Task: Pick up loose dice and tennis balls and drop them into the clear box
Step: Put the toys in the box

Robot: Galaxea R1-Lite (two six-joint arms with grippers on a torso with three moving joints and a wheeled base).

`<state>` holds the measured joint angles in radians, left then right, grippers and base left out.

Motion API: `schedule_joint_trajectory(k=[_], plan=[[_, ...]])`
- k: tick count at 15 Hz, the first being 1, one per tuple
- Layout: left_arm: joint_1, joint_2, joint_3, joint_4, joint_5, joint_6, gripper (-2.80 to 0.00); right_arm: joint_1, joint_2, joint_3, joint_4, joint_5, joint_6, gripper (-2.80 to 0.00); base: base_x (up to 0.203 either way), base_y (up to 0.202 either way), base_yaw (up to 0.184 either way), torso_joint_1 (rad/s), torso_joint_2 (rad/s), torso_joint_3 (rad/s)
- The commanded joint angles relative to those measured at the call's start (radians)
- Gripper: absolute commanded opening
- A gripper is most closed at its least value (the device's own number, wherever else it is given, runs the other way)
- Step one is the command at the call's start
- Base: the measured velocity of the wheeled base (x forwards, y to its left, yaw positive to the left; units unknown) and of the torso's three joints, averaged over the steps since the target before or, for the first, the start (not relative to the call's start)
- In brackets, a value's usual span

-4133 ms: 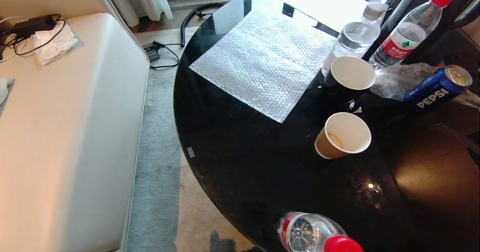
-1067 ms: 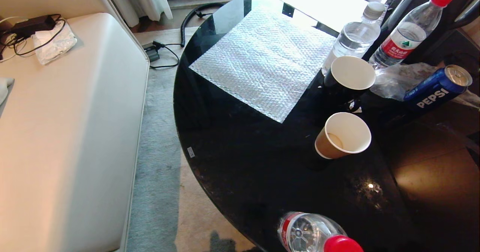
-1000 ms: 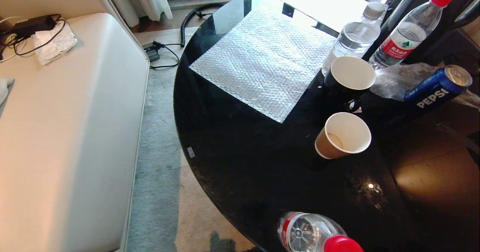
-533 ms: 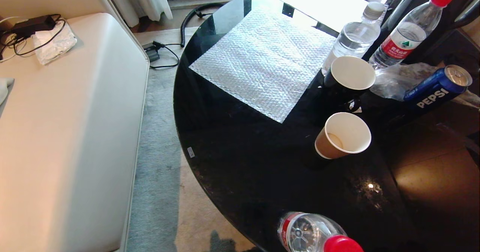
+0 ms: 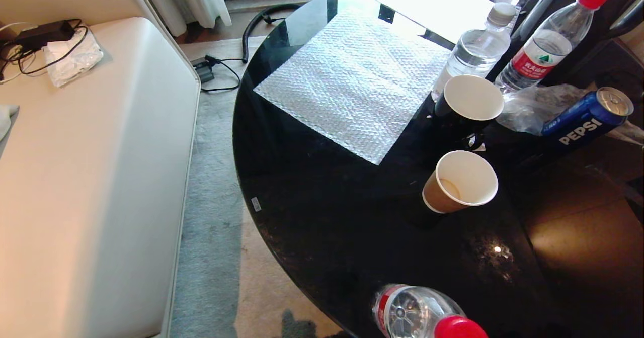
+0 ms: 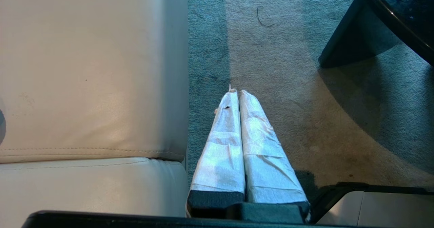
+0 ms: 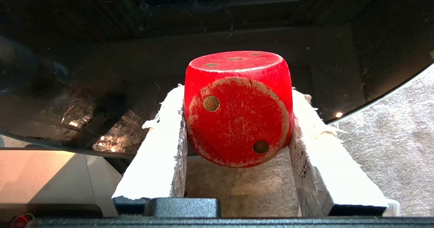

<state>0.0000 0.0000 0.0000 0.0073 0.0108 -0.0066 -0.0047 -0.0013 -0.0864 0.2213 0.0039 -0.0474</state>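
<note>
While the right tool [image 7: 237,119] clamps the red die [image 7: 237,109] beside the worktop [image 7: 84,85] edge (left tool [image 6: 239,95] closed, empty), no clear box shows.

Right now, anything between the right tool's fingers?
Yes: the red die is clamped between the right tool's white padded fingers, a two-pip face toward the right wrist camera. The clear box shows in no view.

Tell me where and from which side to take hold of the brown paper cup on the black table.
Grip the brown paper cup across its tan side wall, just below the white rim, coming from its near side, where the black table lies bare. It stands upright and open-topped, with a black cup close behind. Squeeze lightly; paper walls probably buckle.
</note>
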Motion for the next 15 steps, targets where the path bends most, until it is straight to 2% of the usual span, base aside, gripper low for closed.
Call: schedule_joint_trajectory(k=[1, 12, 15], plan=[[0.000, 0.000, 0.000, 0.000, 0.000, -0.001, -2.80, 0.000, 0.001, 0.000, 0.001, 0.001, -0.002, -2.80, 0.000, 0.000, 0.000, 0.000, 0.00, 0.000], [0.000, 0.000, 0.000, 0.000, 0.000, -0.001, -2.80, 0.000, 0.000, 0.000, 0.001, 0.001, -0.002, -2.80, 0.000, 0.000, 0.000, 0.000, 0.00, 0.003], [0.000, 0.000, 0.000, 0.000, 0.000, -0.001, -2.80, 0.000, 0.001, 0.000, 0.001, 0.001, -0.002, -2.80, 0.000, 0.000, 0.000, 0.001, 0.00, 0.172]])
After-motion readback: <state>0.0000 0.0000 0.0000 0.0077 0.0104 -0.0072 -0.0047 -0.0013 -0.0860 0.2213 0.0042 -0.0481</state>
